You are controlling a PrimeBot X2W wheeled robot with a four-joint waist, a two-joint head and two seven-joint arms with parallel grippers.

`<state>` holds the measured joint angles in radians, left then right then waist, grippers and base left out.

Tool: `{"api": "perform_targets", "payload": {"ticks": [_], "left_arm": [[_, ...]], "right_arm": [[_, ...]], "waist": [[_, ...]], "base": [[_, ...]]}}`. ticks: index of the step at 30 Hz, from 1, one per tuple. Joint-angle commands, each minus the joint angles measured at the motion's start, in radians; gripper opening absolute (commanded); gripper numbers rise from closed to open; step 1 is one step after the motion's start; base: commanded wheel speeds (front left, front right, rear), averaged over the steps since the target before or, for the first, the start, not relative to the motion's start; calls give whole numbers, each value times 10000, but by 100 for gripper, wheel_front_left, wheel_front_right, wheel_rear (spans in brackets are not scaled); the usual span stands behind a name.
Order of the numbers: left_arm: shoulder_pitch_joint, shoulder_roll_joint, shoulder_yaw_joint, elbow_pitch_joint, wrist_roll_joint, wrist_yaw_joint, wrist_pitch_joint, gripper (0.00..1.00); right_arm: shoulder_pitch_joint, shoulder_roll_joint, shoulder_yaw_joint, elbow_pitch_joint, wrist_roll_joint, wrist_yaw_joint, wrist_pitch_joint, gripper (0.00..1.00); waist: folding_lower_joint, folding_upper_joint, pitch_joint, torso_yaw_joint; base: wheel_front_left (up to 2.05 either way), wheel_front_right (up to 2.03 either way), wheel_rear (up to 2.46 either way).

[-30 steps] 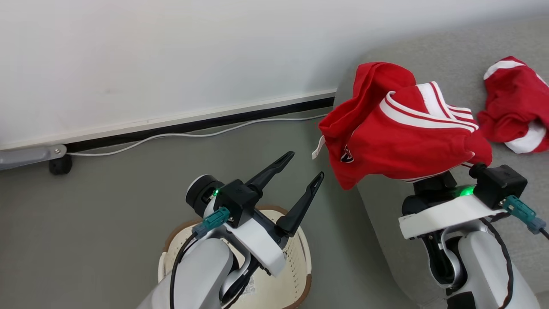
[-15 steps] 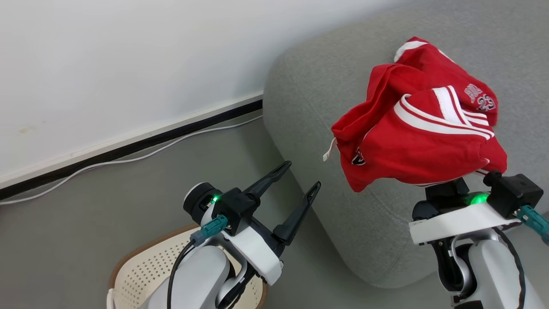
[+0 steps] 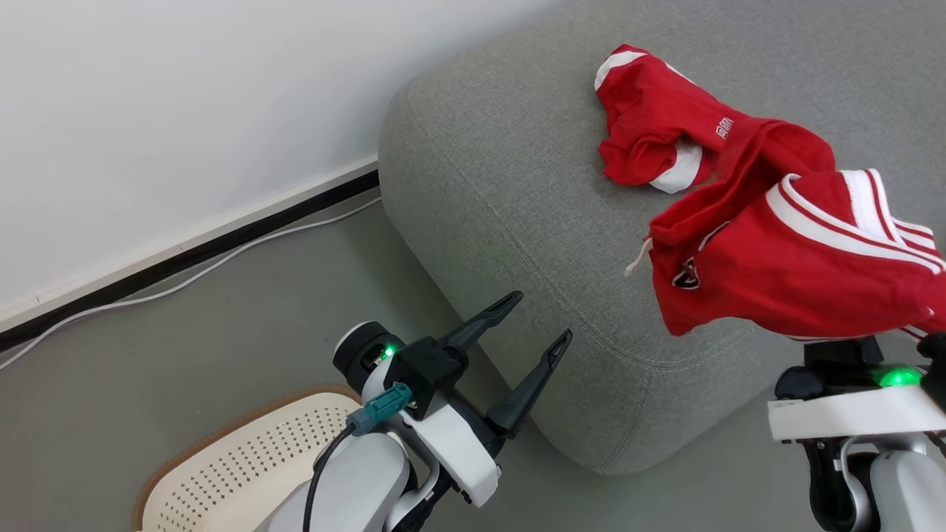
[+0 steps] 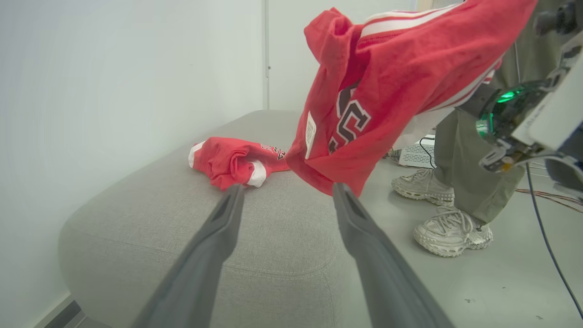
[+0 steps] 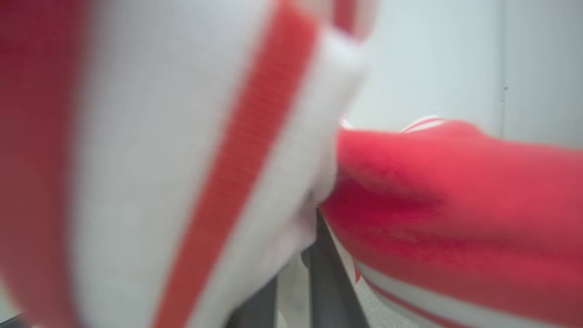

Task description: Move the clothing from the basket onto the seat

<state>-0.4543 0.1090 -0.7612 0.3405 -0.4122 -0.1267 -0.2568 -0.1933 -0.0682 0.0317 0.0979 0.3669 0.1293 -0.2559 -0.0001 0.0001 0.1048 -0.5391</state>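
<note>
Head view: the robot has turned toward the seat [image 3: 502, 192]; the basket [image 3: 259, 451] now sits at the lower-left corner. The held jersey [image 3: 798, 273] hangs above the seat's edge, near the second garment [image 3: 650, 140] lying there, so only the release remains. The left gripper [image 3: 543, 318] is spread wide and empty.
Left wrist view: chest numerals folded, care tag [image 4: 310, 134] unreadable.
Right wrist view: blurred; the right gripper [image 5: 296, 291] seems clamped on white trim.

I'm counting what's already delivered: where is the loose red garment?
The loose garment lies crumpled on the sofa top, upper right in the head view, just beyond the jersey held in the air.
</note>
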Motion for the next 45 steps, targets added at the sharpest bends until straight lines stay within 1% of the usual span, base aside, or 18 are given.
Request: {"api": "perform_targets", "payload": {"ticks": [1, 6, 9, 13, 20, 22, 23, 27, 30, 36, 40, 45], "left_arm": [[-366, 82, 257, -290, 3, -40, -49, 100], [-428, 258, 214, -440, 39, -40, -49, 100], [-433, 380, 197, -513, 58, -40, -49, 100], [-456, 676, 114, -618, 85, -40, -49, 100], [-947, 1228, -448, -907, 58, -40, -49, 100], [-1135, 1402, -606, -994, 25, -40, -49, 100], [-1434, 1610, -820, -1124, -19, -40, -49, 100], [-1756, 1826, -1034, -1229, -104, -40, -49, 100], [-1960, 2022, -1112, -1265, -179, -40, -49, 100], [-2162, 2267, -1208, -1353, -206, -40, -49, 100], [-2283, 2355, -1267, -1414, -215, -40, -49, 100], [-2383, 2563, -1301, -1451, -220, -40, -49, 100]], "right_arm": [[114, 9, -93, -545, -70, 14, -59, 0], [164, 88, -521, -728, -211, 14, -59, 0], [-110, 98, -627, -692, -330, 14, -59, 0], [-946, 69, -924, -472, -500, 14, -59, 0], [-2461, -53, -1703, 42, -775, 14, -59, 0], [-2906, -137, -1942, 238, -1015, 14, -59, 0], [-3606, -189, -2519, 691, -1218, 14, -59, 0], [-4556, -315, -3434, 1447, -1425, 14, -59, 0], [-5516, -621, -4237, 2115, -1772, 14, -59, 0], [-7029, -1344, -5061, 3539, -2326, 14, -59, 0], [-7981, -1787, -5914, 4378, -2791, 14, -59, 0], [-9148, -2342, -6924, 5284, -3706, 14, -12, 0]], "waist": [[1, -1, 102, -27], [1, -1, 450, -52], [1, -1, 661, -68], [1, -1, 1210, -52], [1, -1, 2489, 448], [1, -1, 2869, 598], [1, -1, 3380, 840], [1, -1, 3918, 1160], [1, -1, 4327, 1411], [1, -1, 4853, 1642], [1, -1, 5191, 1816], [1, -1, 5693, 2061]], "base": [[0, 0, 0], [0, 0, 0], [0, 0, 0], [0, 0, 0], [0, 0, 0], [0, 0, 0], [0, 0, 0], [0, 0, 0], [0, 0, 0], [0, 0, 0], [0, 0, 0], [0, 0, 0]]}}
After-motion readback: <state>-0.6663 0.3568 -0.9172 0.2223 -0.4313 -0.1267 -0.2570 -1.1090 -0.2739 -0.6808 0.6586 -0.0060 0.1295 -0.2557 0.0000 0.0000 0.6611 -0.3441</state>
